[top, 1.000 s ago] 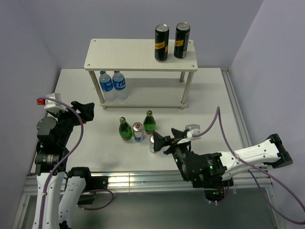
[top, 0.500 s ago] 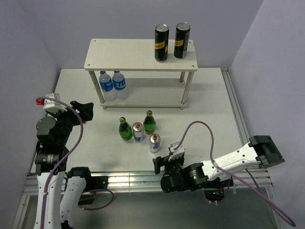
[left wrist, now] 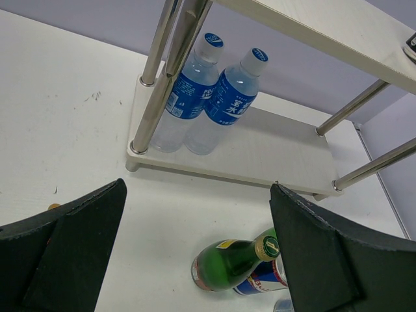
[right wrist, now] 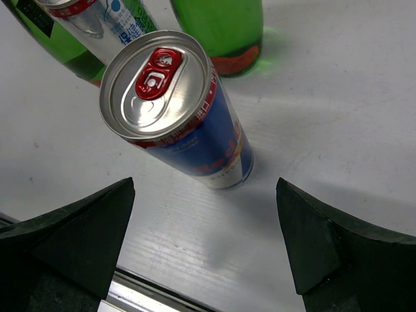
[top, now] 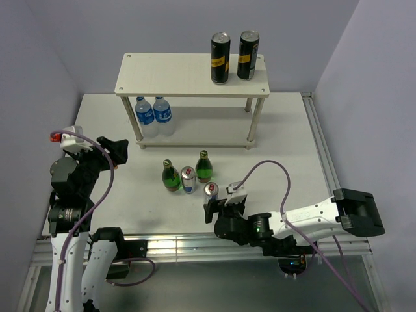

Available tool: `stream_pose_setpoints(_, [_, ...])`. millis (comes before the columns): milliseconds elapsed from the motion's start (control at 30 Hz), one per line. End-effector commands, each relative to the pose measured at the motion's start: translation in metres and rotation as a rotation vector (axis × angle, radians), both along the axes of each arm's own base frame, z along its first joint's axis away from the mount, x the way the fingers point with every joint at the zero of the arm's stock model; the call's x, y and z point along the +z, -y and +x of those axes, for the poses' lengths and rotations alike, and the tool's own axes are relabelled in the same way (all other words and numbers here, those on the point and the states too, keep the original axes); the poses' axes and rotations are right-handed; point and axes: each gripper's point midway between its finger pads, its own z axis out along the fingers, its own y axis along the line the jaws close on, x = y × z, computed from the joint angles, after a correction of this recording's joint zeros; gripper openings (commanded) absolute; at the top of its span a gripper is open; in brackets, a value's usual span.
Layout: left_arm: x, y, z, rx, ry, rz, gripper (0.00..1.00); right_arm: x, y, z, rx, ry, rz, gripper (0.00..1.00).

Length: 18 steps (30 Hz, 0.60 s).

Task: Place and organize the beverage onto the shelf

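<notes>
The R gripper (top: 212, 212) has just pulled back toward the near edge of the table (top: 292, 143) & is now nosing fwd again. So the near silver can (right wrist: 172, 110) stands right in front of it, lined up w/ the gap between its two fingers but not touched. The fingers are spread wide w/ nothing in them. The can stands upright. Just past it are the other silver can (top: 188, 179) & two green bottles (top: 171, 176), all close together. The shelf (top: 175, 75) is far ahead, w/ two black cans (top: 220, 58) already on its top board. The L gripper (top: 119, 149) hasn't moved; it's wide open & empty too. I think this is a fresh try at grabbing the can, w/ 4 drinks left to put up.
</notes>
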Motion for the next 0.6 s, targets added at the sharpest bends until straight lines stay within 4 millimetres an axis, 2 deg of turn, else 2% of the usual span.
stream_pose_setpoints(0, [0.006,0.002,0.001,-0.02,0.03,0.012,0.99,0.005,-0.013,0.009,0.005,0.019,0.049,0.96])
stream_pose_setpoints(200, [0.006,0.002,0.001,-0.02,0.031,0.012,0.99,-0.001,-0.02,0.031,-0.023,0.053,0.027,0.96])
stream_pose_setpoints(433, [0.006,0.003,0.001,-0.027,0.033,0.013,0.99,-0.021,-0.015,0.056,-0.129,0.127,-0.069,0.91])
stream_pose_setpoints(533, [0.005,0.004,0.002,-0.03,0.03,0.011,0.99,-0.026,-0.014,0.063,-0.173,0.158,-0.092,0.82])
stream_pose_setpoints(567, [0.005,0.004,0.002,-0.03,0.029,0.011,0.99,-0.026,-0.015,0.065,-0.183,0.164,-0.095,0.73])
